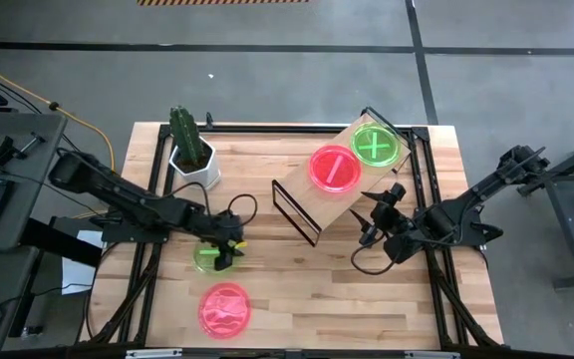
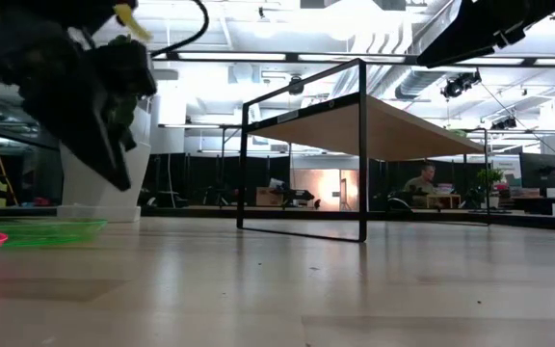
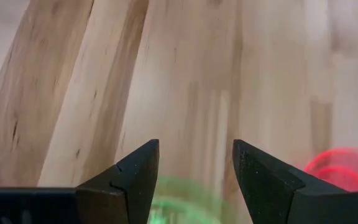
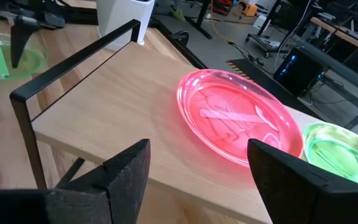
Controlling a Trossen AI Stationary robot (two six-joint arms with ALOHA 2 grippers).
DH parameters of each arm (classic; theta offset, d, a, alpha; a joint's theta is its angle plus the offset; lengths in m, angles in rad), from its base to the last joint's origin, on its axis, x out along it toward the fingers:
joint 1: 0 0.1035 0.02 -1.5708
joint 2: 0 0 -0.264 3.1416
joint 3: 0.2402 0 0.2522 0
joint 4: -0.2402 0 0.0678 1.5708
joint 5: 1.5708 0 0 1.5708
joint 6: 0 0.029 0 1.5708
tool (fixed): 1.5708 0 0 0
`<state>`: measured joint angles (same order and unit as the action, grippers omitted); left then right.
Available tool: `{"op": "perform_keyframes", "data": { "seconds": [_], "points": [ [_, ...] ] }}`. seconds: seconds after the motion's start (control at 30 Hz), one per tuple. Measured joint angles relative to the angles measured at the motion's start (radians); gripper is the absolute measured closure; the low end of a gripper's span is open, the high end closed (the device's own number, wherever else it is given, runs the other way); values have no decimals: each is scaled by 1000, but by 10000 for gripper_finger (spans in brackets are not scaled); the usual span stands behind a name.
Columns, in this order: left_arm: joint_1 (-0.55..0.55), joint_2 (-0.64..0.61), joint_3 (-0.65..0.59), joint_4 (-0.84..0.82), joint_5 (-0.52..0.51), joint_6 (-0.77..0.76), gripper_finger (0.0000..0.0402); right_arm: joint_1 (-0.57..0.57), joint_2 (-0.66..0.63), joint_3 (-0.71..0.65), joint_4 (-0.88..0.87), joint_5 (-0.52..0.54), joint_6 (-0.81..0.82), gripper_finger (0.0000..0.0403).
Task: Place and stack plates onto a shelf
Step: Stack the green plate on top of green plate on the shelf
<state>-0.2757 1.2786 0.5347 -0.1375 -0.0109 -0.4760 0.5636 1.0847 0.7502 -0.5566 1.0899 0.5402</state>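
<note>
1. Wooden tabletop (image 1: 317,289) carries a shelf (image 1: 312,194), a potted cactus (image 1: 189,145) and loose plates.
2. Shelf board holds 2 plates side by side: a pink plate (image 1: 334,168) at mid-board and a green plate (image 1: 377,146) at the far end.
3. Left gripper (image 1: 225,251) hangs directly over a green table plate (image 1: 208,259), fingers spread; contact cannot be confirmed.
4. A pink table plate (image 1: 225,309) lies near the front edge, apart from the green one.
5. Right gripper (image 1: 377,211) sits just beside the shelf's near edge, fingers spread, holding nothing.
</note>
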Motion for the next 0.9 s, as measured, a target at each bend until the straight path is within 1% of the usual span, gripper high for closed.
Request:
{"op": "perform_keyframes", "data": {
  "seconds": [0.07,0.13,0.23,0.33,0.5,0.63,0.8,0.9],
  "points": [
    [-5,15,36,4,-1,-15,206,0,0,0,0,0,-2,142],
    [-17,21,72,-35,1,19,206,0,0,0,0,0,2,142],
    [-64,41,134,-112,27,185,206,0,0,0,0,0,2,142],
    [-130,78,196,-175,19,412,206,0,0,0,0,-1,2,142],
    [-219,168,277,-286,-130,750,206,0,1,0,6,-1,3,142],
    [-248,247,320,-360,-214,947,206,0,1,0,7,-5,5,142],
    [-263,323,358,-394,-323,1080,206,0,1,0,6,-9,13,142],
    [-266,343,366,-418,-339,1129,206,0,1,0,6,-9,14,142]
  ]
}}
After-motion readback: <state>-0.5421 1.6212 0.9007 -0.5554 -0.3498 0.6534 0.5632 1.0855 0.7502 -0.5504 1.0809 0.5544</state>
